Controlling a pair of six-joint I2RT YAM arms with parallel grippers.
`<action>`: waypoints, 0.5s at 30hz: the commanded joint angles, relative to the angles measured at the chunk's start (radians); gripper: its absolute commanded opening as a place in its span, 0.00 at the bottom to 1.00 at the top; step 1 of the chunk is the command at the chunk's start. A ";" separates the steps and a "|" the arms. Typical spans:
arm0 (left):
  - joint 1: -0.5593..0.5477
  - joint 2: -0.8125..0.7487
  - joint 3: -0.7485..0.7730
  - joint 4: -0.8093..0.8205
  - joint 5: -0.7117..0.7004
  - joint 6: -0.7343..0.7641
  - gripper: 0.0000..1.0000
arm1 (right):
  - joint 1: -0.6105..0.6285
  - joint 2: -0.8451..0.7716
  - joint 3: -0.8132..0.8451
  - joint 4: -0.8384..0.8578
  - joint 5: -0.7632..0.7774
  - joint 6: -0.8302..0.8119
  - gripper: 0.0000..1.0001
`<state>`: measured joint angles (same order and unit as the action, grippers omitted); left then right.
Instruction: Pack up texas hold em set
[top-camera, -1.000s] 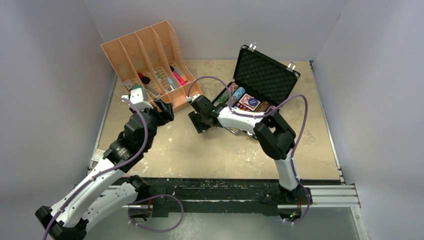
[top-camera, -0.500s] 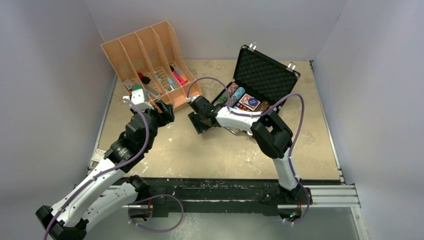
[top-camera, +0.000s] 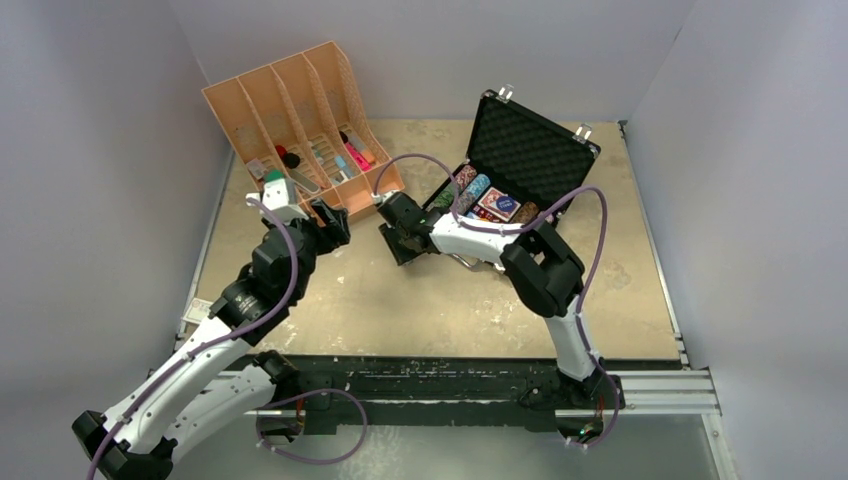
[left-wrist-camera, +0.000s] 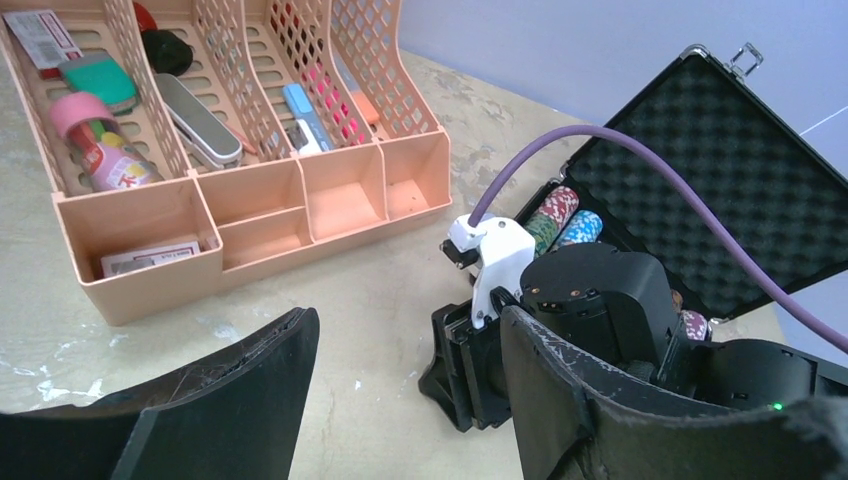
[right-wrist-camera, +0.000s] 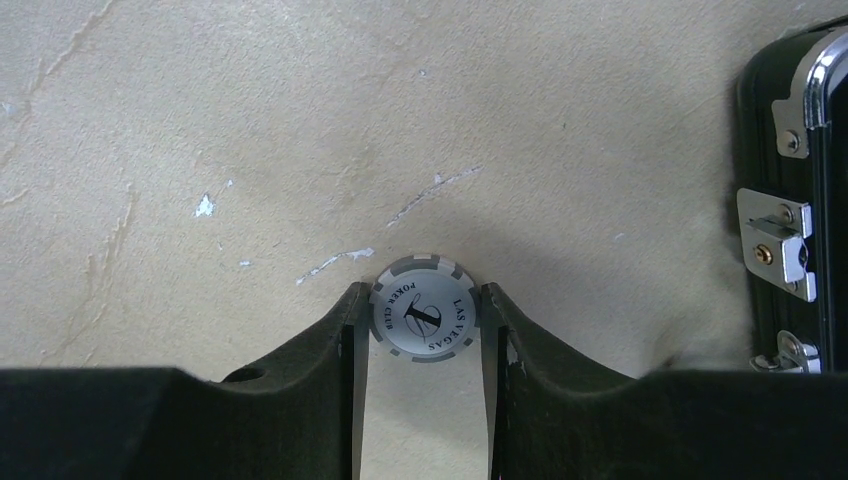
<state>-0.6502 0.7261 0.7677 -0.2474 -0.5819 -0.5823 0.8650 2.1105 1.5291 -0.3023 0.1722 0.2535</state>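
Note:
The black briefcase (top-camera: 530, 150) stands open at the back right, its egg-crate foam lid up, with rows of striped chips (top-camera: 470, 190) and a card deck (top-camera: 497, 203) in its base. My right gripper (top-camera: 400, 243) is low over the table just left of the case. In the right wrist view it (right-wrist-camera: 425, 295) is shut on a white and grey poker chip (right-wrist-camera: 425, 320), pinched by its rim with the face up. The case's corner and silver latch (right-wrist-camera: 775, 250) show at the right. My left gripper (left-wrist-camera: 405, 330) is open and empty, hovering left of the right gripper (left-wrist-camera: 470, 370).
The orange slotted organiser (top-camera: 300, 120) stands at the back left and holds small items; its front trays (left-wrist-camera: 260, 215) are just beyond my left gripper. Grey walls close in the table on three sides. A purple cable (left-wrist-camera: 600, 140) arcs over the right wrist.
The right gripper has just closed on the chip low by the table. The left arm has barely moved.

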 joint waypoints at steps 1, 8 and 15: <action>0.002 0.004 -0.030 0.043 0.045 -0.062 0.67 | 0.000 -0.098 -0.016 -0.006 0.035 0.052 0.20; 0.001 0.022 -0.126 0.133 0.166 -0.150 0.68 | -0.008 -0.247 -0.044 0.028 0.050 0.148 0.21; 0.002 0.091 -0.160 0.231 0.293 -0.182 0.69 | -0.035 -0.393 -0.096 0.062 0.023 0.303 0.21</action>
<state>-0.6502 0.7940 0.6189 -0.1455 -0.3866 -0.7261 0.8509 1.8088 1.4689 -0.2802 0.1921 0.4305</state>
